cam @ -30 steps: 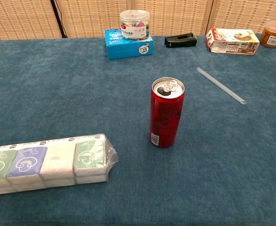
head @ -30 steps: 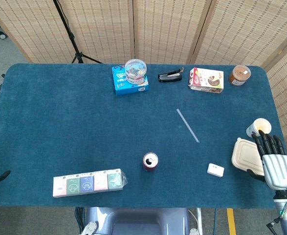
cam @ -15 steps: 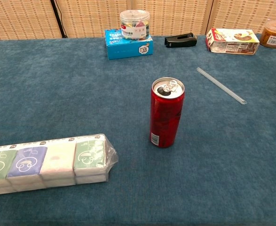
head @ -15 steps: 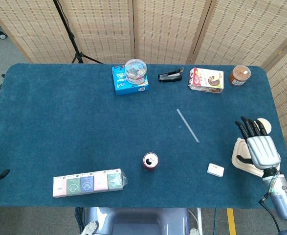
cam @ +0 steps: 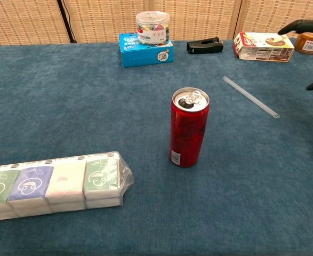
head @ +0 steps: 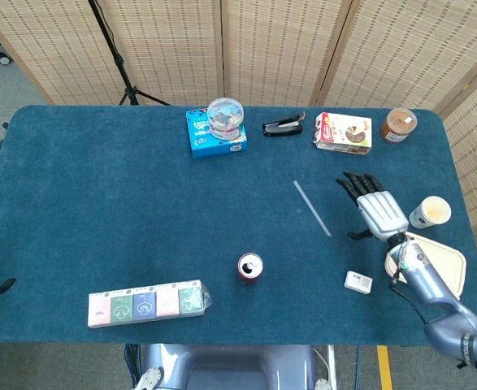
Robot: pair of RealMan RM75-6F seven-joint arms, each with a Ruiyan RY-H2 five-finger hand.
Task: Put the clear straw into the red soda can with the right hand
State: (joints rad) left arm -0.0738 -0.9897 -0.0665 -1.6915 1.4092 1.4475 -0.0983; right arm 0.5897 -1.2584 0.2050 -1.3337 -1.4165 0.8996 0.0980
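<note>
Right robot hand [head: 376, 213] hovering over blue-carpeted desk [head: 100, 211], fingers spread, holding nothing, just right of thin clear plastic straw [head: 312, 209]. Straw lying flat, diagonal, untouched. Tall red aluminium soda can [cam: 189, 128] standing upright, top open, nearer front edge, apart from straw. Left robot hand: dark fingertips at frame edge, state unreadable.

No legible text is present. Print on the blue box [cam: 145, 50] and red soda can [cam: 189, 130] is too small to read.
</note>
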